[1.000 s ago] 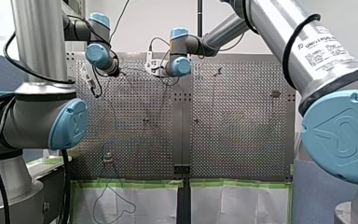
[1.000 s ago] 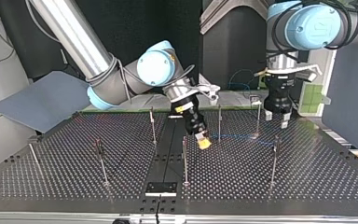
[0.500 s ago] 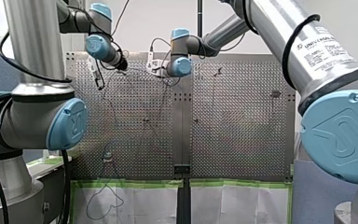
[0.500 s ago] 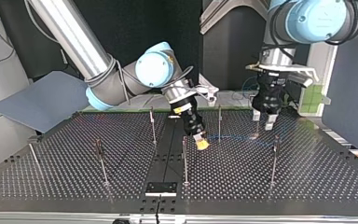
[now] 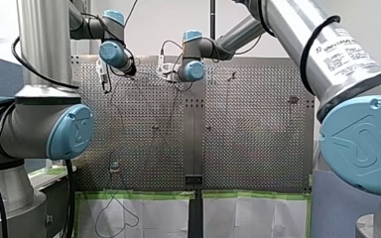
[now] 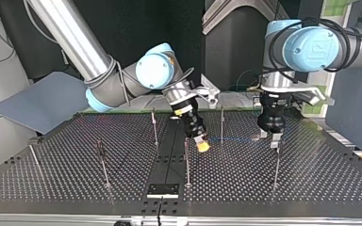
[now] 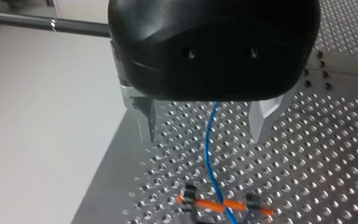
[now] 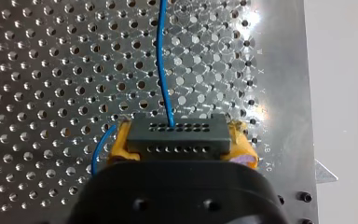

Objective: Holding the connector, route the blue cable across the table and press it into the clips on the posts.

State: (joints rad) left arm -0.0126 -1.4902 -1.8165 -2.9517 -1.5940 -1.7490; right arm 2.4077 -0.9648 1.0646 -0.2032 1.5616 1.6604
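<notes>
- My right gripper [image 8: 181, 150] is clamped on the connector [image 8: 175, 128], a dark block with rows of small holes. One of its yellow pads [image 8: 119, 145] presses on each end of the connector.
- The blue cable [image 8: 162, 65] leaves the connector's far face and runs straight ahead over the perforated table [image 6: 311, 179]. A short bend of the same blue shows just beside the connector, next to one pad.
- In the top view the connector is low over the table, near its middle, and the cable leads from the connector toward the view's right.
- My left gripper [image 7: 206, 126] hangs at the far end of that stretch, well apart from the connector. Its metal fingers [image 7: 262, 116] stand apart and hold nothing.
- The cable coming from the connector passes through the gap between those fingers and touches neither.
- Just past the fingers, away from the connector, the cable crosses a clip [image 7: 223, 204] with an orange bar. I cannot tell whether it is seated there.
- A thin post [image 6: 222, 123] stands just beside the connector, on the side away from the cable.
</notes>
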